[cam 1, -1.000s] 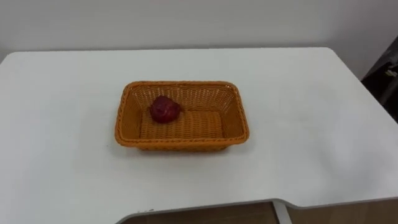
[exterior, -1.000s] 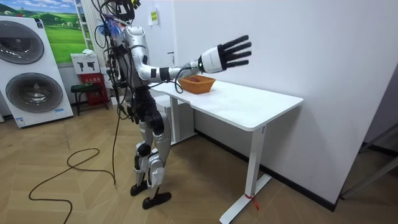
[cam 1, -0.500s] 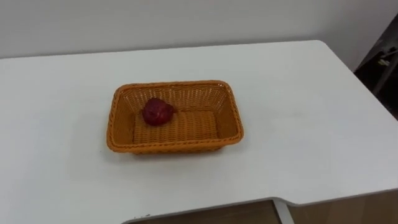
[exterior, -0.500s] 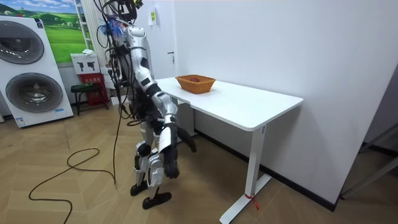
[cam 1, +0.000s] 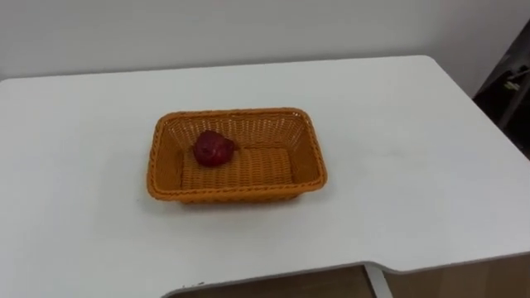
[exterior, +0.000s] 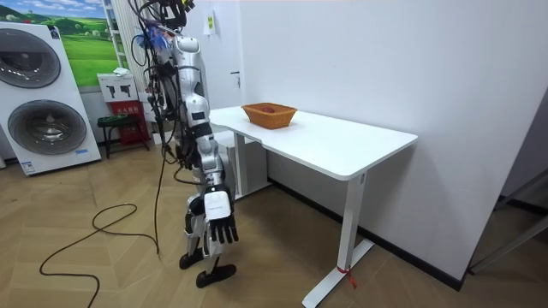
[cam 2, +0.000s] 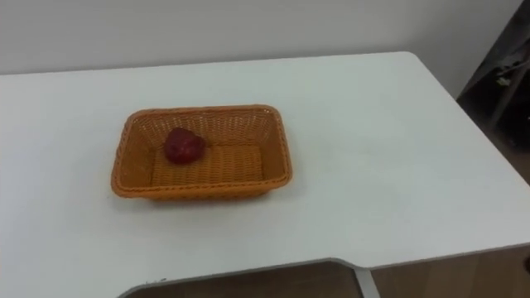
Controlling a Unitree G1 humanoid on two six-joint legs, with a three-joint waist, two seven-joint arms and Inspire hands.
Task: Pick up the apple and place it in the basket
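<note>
The white table [cam 1: 397, 165] lies bare on every side of the orange basket [cam 1: 237, 194], so the way in from the near edge, the left and the right is open; only the wall [cam 1: 248, 29] closes the space behind the far edge. The basket is open on top, and its woven sides rise around the apple [cam 1: 213, 149], which sits close to the far left corner with the basket's right part free. In the room view the right hand [exterior: 222, 229] hangs below tabletop level.
</note>
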